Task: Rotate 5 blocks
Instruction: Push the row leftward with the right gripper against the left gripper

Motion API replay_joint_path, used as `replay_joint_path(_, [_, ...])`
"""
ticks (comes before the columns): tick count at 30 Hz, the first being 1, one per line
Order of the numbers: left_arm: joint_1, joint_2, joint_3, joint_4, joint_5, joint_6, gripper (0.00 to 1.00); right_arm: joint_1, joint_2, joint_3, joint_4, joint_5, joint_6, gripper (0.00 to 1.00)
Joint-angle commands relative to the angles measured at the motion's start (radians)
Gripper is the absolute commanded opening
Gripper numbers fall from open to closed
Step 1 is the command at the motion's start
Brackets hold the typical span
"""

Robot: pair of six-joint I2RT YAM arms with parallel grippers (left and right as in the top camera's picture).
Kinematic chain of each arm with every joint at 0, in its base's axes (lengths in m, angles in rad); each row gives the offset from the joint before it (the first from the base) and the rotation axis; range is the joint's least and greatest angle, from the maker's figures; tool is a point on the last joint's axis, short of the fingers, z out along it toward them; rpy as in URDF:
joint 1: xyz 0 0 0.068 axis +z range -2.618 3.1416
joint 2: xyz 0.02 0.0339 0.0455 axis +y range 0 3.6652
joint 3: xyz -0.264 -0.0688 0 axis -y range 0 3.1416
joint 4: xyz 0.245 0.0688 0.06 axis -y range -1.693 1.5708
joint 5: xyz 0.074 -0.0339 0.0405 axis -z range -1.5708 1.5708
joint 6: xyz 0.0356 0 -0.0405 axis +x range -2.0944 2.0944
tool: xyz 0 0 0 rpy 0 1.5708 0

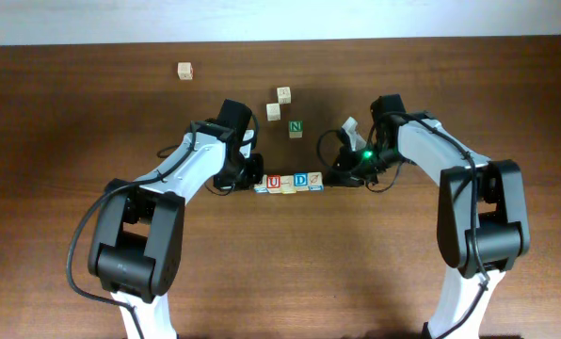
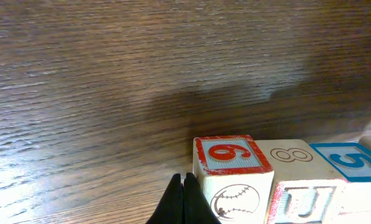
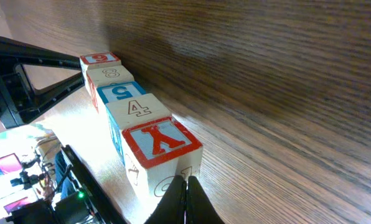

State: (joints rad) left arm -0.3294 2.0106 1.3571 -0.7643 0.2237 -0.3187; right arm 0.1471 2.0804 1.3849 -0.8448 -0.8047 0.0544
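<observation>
Five blocks stand in a tight row at mid-table, among them the red U block (image 1: 275, 181) and the blue D block (image 1: 301, 179). My left gripper (image 1: 248, 179) is at the row's left end. In the left wrist view it (image 2: 183, 186) is shut, its tips beside the end block (image 2: 232, 168) with a red 6 on top and a baseball on its face. My right gripper (image 1: 333, 177) is at the right end. In the right wrist view it (image 3: 185, 186) is shut, pressed against the end face of the red-topped block (image 3: 160, 146).
Behind the row lie a green N cube (image 1: 296, 127) and two pale cubes (image 1: 283, 93) (image 1: 274, 111). Another cube (image 1: 184, 71) sits far back left. Both arms reach inward over the dark wood table (image 1: 92, 122).
</observation>
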Motion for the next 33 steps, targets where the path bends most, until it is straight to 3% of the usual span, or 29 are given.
replay_joint_path(1, [-0.028, -0.024, 0.0, 0.014, 0.121, -0.011, 0.0, 0.072, -0.029, 0.046, -0.003, -0.101, 0.006, 0.04])
replay_joint_path(33, [-0.028, -0.024, 0.0, 0.016, 0.128, -0.01, 0.0, 0.199, -0.029, 0.166, -0.075, -0.022, 0.06, 0.04])
